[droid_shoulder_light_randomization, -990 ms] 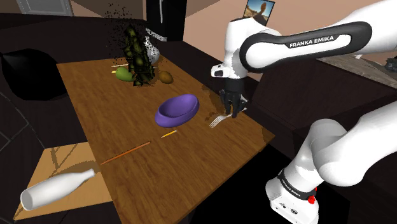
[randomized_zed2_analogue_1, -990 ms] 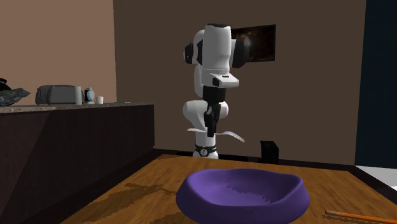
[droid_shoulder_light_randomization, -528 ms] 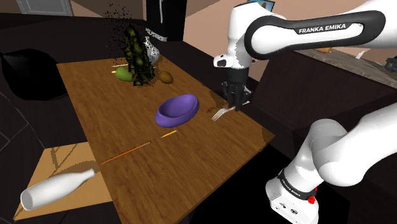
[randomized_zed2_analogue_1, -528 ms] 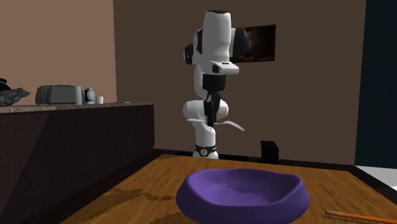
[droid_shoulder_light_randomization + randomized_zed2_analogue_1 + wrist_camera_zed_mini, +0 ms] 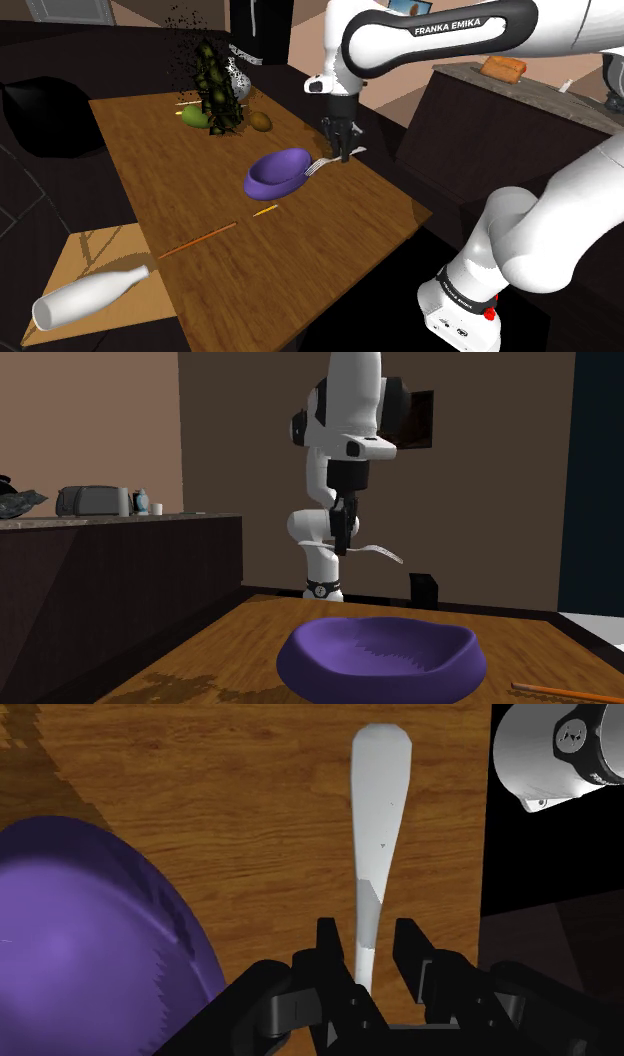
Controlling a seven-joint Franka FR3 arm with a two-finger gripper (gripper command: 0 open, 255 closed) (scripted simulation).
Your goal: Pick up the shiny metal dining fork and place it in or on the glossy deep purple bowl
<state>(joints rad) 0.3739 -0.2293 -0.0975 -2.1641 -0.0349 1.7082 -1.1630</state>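
My black gripper (image 5: 341, 150) is shut on a pale silvery fork (image 5: 320, 165) and holds it in the air above the wooden table (image 5: 350, 215). The tines are just off the near rim of the glossy purple bowl (image 5: 278, 172). In the second exterior view the gripper (image 5: 342, 544) hangs well above and behind the bowl (image 5: 380, 657), with the fork (image 5: 376, 550) sticking out sideways. The wrist view has both fingers of the gripper (image 5: 365, 954) clasping the fork (image 5: 379, 824) at its narrow neck, and the bowl (image 5: 80, 944) lies just beside the gripper.
A dark leafy plant (image 5: 212, 85), a green fruit (image 5: 193, 118) and a brown fruit (image 5: 261, 122) stand at the table's far end. A long orange stick (image 5: 197, 240) and a short one (image 5: 265, 210) lie near the bowl. A white bottle (image 5: 90, 297) lies beyond the table's left edge.
The arm has lifted the fork off the table and carried it toward the shoulder view's left, from the table's right edge to the bowl's rim. The bowl has not moved.
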